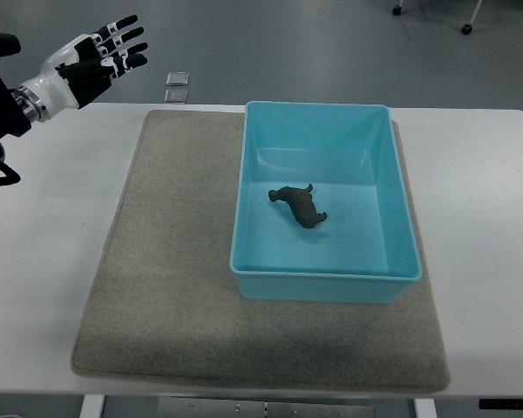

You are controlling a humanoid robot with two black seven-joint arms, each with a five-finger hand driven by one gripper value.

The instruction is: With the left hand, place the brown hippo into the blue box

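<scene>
top view: the brown hippo (298,207) lies inside the blue box (324,283) at centre, while the left hand (94,57), fingers spread and empty, hangs at ten o'clock. the placing looks done; only parking the arm seems left.

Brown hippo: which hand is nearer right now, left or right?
Left. The left hand hangs open at the picture's upper left, off the mat and well away from the brown hippo lying inside the blue box. The right hand is not in view.

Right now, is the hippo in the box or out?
In. The hippo lies on the floor of the box, walls all around it. The left hand is open, far off.
</scene>
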